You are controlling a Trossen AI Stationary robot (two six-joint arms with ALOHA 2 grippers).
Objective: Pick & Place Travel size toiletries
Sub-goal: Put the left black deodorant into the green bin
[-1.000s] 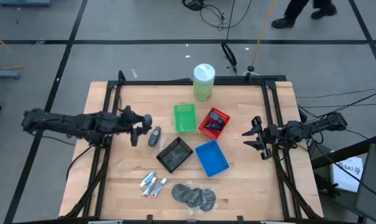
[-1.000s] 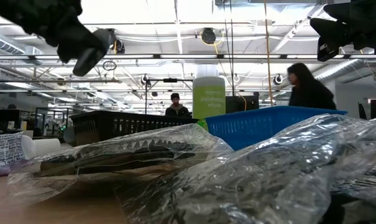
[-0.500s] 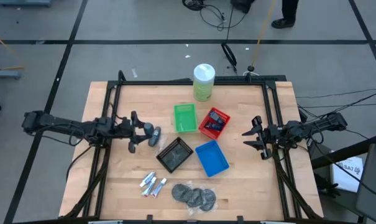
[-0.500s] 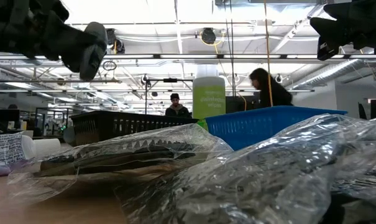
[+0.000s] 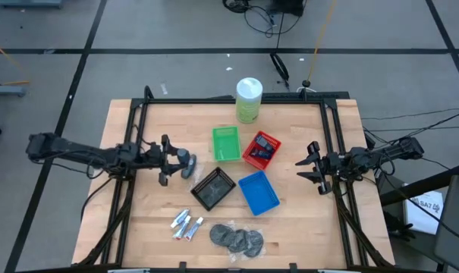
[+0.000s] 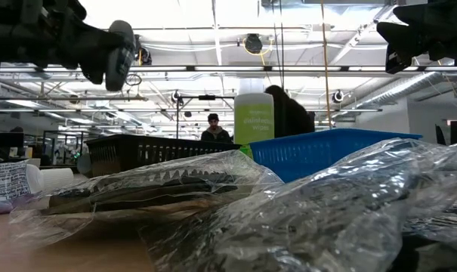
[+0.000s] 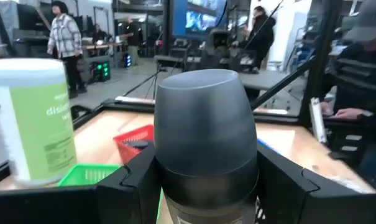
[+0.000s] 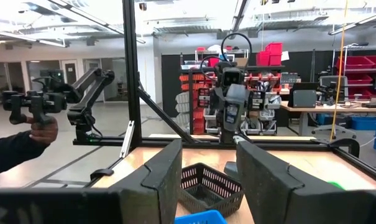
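- The left gripper (image 5: pixel 171 160) is out over the wooden surface (image 5: pixel 138 220), just beside the black mesh tray (image 5: pixel 213 187), on the side away from the blue plastic tray (image 5: pixel 258 192).
- Its jaws are clamped on a dark grey oval bottle (image 7: pixel 205 146); the wrist view shows the two dark fingers (image 7: pixel 138 183) pressed against the bottle's sides, rounded cap pointing up.
- From table height that bottle (image 6: pixel 116 53) hangs well above the surface.
- A second dark grey oval bottle (image 5: pixel 188 168) lies on the wood between the left gripper and the black mesh tray, just beside both.
- Three small white tubes (image 5: pixel 185 224) lie side by side on the near side of the black mesh tray.
- Three grey round discs in clear wrap (image 5: pixel 237 238) sit beside the tubes.
- The right gripper (image 5: pixel 311 167) waits on the far side of the blue plastic tray from the black one, jaws apart and holding nothing.
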